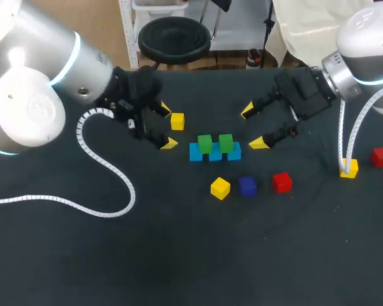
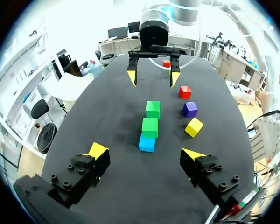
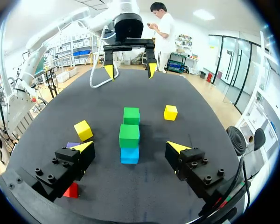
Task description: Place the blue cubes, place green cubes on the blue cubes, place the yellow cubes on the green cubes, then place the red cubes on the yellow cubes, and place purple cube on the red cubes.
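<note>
Tabletop [image 1: 179, 255] of dark, matte material spreads under both arms. A white ribbed cable [image 1: 108, 172] loops across its left part, and a second cable [image 1: 343, 137] drops onto it at the right.

Near the middle stands a short row of blue cubes [image 1: 215, 155], side by side with small gaps between them, with two green cubes [image 1: 205, 143] sitting on top. The left gripper [image 1: 166, 126] is just left of this row and the right gripper [image 1: 253, 127] just right of it. Both have their yellow-tipped fingers spread wide and hold nothing, and neither touches the stack. In each wrist view the stack lies ahead of that gripper, in line with the gap between its fingers, with the other gripper facing it from beyond.

A yellow cube [image 1: 177, 120] lies just beside the left gripper, level with the gap between its fingertips. In front of the stack, apart from it, lie a second yellow cube [image 1: 220, 188], a purple cube [image 1: 247, 185] and a red cube [image 1: 281, 182] in a loose line. Far to the right lie a third yellow cube [image 1: 349, 168], where the second cable lands, and a second red cube [image 1: 381, 156].
</note>
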You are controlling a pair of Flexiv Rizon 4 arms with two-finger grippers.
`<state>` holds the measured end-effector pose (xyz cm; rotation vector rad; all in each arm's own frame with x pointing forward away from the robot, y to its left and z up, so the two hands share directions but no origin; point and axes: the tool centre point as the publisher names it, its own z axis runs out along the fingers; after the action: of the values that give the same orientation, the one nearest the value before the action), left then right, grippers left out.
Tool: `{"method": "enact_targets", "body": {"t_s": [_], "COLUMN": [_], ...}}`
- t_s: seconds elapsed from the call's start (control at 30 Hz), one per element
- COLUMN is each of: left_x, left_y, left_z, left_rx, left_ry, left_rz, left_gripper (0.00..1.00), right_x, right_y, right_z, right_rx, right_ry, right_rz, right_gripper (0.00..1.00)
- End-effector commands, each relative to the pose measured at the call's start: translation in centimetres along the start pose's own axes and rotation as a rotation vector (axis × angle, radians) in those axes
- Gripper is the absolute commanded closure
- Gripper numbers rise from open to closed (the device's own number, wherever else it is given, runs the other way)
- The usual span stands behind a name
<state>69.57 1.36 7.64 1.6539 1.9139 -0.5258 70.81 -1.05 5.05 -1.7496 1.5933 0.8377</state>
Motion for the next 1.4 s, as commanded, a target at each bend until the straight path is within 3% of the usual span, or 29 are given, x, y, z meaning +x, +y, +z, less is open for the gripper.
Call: {"method": "enact_targets", "body": {"t_s": [0.03, 0.53, 1.33, 1.4], "left_x": [0.4, 1.1, 1.2, 1.2], "left_y": [1.3, 2.7, 2.7, 3.4], "left_z": [0.0, -1.9, -2.0, -2.2], "left_rx": [0.045, 0.067, 0.059, 0.061], "left_ry": [-0.041, -0.071, -0.051, -0.047], "left_rz": [0.007, 0.024, 0.012, 0.011], "left_gripper": [0.0, 0.0, 0.0, 0.0], "right_x": [0.0, 0.0, 0.0, 0.0], "right_y": [0.1, 0.1, 0.1, 0.1], "right_z": [-0.1, -0.1, -0.1, -0.1], "right_rx": [0.002, 0.002, 0.002, 0.002], "right_ry": [-0.001, -0.001, -0.001, -0.001], "right_rz": [-0.001, -0.001, -0.001, -0.001], "right_gripper": [0.0, 0.0, 0.0, 0.0]}}
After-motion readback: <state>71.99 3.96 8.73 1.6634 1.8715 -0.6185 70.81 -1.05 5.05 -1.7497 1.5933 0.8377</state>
